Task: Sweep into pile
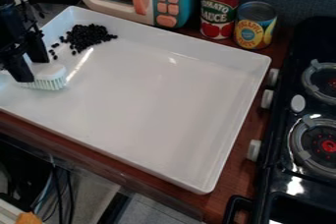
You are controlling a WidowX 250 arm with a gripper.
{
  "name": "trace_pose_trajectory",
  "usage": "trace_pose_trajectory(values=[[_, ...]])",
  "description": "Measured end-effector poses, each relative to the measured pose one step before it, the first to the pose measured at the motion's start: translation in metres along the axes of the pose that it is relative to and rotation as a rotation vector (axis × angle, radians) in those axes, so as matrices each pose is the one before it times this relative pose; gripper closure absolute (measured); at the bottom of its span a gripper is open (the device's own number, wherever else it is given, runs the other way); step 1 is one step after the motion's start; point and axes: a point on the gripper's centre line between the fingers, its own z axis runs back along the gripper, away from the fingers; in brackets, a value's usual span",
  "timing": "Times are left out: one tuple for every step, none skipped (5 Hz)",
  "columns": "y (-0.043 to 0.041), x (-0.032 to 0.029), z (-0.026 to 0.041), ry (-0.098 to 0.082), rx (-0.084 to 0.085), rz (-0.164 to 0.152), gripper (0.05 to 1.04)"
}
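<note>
- Black beans [89,37] heaped in the far left corner of the white tray [157,105], a few loose ones scattered beside the heap
- White brush [51,73] near the beans, over the tray's left part, pale bristles pointing down
- Black gripper [33,70] at the left, fingers clamped on the brush
- Toy microwave [195,2] and two cans [218,12] behind the tray
- Black stove [283,144] right of it, past a strip of wooden surface [226,191]

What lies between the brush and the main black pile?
Mostly bare white tray with a glare streak, plus a few loose black bits toward the view's left, between brush and pile, in the camera view.
</note>
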Motion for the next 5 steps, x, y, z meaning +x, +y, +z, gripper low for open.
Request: trace_pose_trajectory(values=[[-0.02197, -0.00804, -0.0002, 0.0511, -0.0424, -0.0114, 0.364], [-0.02503, -0.00358, -0.00365, 0.0064, -0.0195, 0.0083, 0.364], [-0.01824, -0.00271, -0.00207, -0.0113, -0.0166, 0.0126, 0.364], [-0.01162, -0.00375, 0.00051, 0.0191, -0.0127, 0.0124, 0.364], [-0.00245, -0.00125, 0.00006, 0.0154, -0.008, 0.0078, 0.364]])
